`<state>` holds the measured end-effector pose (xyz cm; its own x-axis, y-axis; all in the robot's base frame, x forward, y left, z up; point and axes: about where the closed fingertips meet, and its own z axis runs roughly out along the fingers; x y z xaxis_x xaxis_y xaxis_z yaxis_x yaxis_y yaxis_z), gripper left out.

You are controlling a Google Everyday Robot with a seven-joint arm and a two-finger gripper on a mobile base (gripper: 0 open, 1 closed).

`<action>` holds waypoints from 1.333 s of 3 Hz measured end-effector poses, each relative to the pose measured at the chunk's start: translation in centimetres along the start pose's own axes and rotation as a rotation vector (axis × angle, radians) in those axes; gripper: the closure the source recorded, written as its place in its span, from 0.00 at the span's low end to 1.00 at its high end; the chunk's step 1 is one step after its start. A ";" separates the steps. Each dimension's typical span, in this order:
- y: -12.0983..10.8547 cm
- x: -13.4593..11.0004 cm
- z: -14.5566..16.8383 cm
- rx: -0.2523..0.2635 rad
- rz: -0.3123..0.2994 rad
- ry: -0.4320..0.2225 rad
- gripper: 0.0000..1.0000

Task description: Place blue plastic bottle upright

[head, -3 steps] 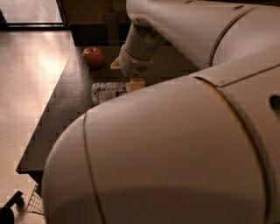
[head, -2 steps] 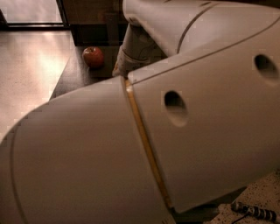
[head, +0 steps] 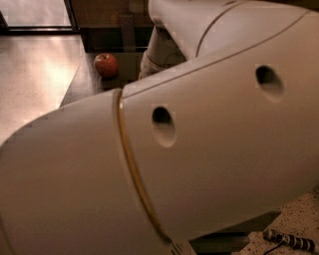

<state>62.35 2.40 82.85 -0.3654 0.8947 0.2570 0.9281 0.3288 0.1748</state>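
- Most of the view is now arm casing [head: 214,149], hiding the blue plastic bottle; whether it stands upright is unknown
- Gripper hidden below the wrist [head: 159,52], near the apple [head: 105,64]; cannot tell its state

Arm casing [head: 209,149] fills most of the frame; gripper hidden behind it, upper centre; blue plastic bottle hidden; table [head: 87,82] mostly covered.

I stood indoors, in what looked like an office or lab, though I could not be sure. A polished pale floor [head: 35,79] shone with glare, a dark-framed glass door [head: 72,15] stood behind, and a plain dark bench [head: 82,82] carried one red apple [head: 106,64]. A cable [head: 289,241] lay on speckled flooring. My tool was hidden behind my own pale arm [head: 224,149].
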 end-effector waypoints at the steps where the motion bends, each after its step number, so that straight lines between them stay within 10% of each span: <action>1: -0.2 -0.5 -0.2 -0.004 -0.020 -0.001 0.87; 3: -0.5 -1.5 -0.8 -0.017 -0.049 0.000 1.00; 4: 0.5 -3.1 -3.6 -0.118 -0.107 0.011 1.00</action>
<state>63.73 -1.30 85.54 -0.4627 0.8529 0.2417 0.8694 0.3833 0.3118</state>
